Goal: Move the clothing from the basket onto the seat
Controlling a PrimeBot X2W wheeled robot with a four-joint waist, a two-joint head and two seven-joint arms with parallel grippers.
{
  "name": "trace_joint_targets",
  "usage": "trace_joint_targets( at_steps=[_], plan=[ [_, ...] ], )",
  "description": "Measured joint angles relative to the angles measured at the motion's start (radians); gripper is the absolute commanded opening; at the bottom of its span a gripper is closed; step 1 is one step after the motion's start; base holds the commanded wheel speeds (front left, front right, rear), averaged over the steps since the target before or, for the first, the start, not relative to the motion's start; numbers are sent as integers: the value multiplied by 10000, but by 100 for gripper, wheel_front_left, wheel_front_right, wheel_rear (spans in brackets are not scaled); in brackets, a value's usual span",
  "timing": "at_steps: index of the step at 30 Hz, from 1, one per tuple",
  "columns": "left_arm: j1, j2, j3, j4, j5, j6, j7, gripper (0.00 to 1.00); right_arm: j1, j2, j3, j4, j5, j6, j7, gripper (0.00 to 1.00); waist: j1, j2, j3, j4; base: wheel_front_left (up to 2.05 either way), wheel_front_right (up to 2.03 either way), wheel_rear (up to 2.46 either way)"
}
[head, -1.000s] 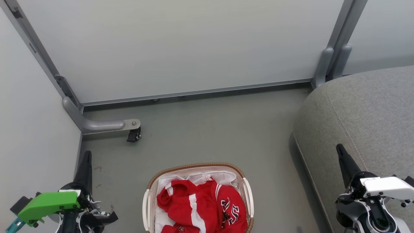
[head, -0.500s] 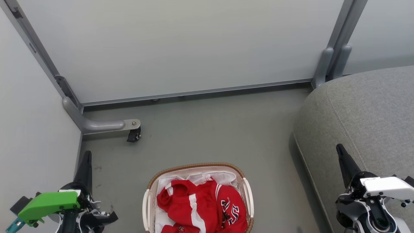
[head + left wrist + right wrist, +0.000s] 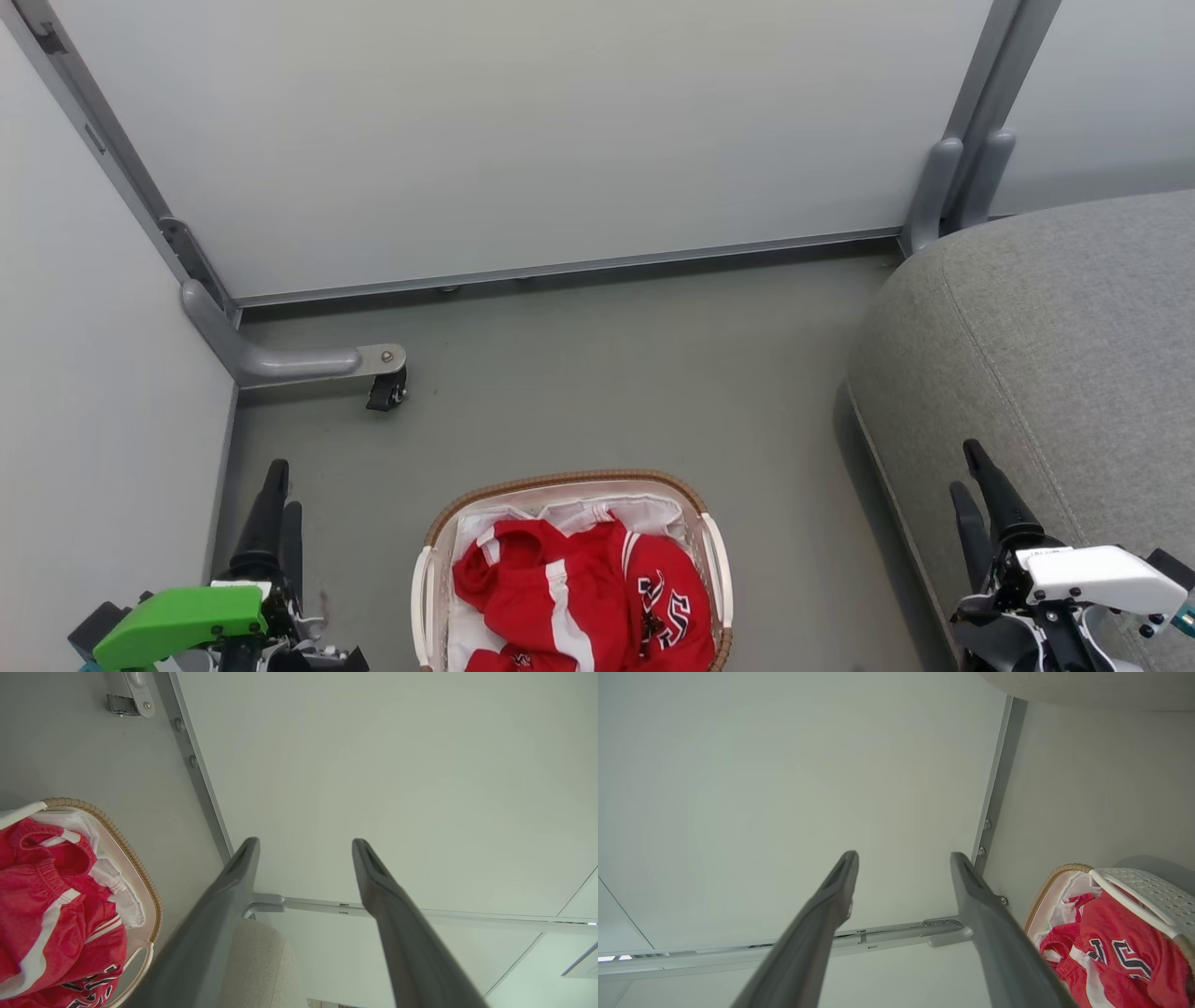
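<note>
The red clothing [image 3: 579, 597] with white stripes and dark numerals lies bunched in the white basket [image 3: 560, 478] at the bottom centre. The grey seat [image 3: 1074, 327] takes up the right side. My left gripper [image 3: 285, 485] hangs open over the floor left of the basket, holding nothing. My right gripper [image 3: 963, 467] stands open and empty at the seat's front edge, right of the basket. In the left wrist view, the left gripper [image 3: 304, 841] points at the wall, with clothing [image 3: 46, 891] and basket [image 3: 135, 863] at left. In the right wrist view, the right gripper [image 3: 903, 854] shows clothing [image 3: 1111, 933] at lower right.
Pale partition walls close the space at the back and left. A grey metal foot with a black castor [image 3: 383, 387] sticks out onto the floor [image 3: 607, 373] at the left. A grey post [image 3: 943, 187] stands at the seat's far corner.
Both grippers have opened so each one's two fingers now show apart. The left one shifted right and lower, the right one dropped lower. Basket and clothing have not moved.
</note>
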Motion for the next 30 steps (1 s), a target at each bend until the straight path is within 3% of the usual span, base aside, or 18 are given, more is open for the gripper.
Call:
trace_joint_targets(
  at_steps=[15, 30],
  plan=[
    [30, 6, -470, -359, 1601, 0, -650, 100, 4, -23, -337, -121, -2079, 0, -681, 100, 0, 0, -14, 3, 0, 0, 0],
    [27, 15, -828, -901, 5014, 138, -1223, 100, 46, -67, -23, -1037, -5705, 0, -1218, 100, 0, 0, -13, 3, 0, 0, 0]
  ],
)
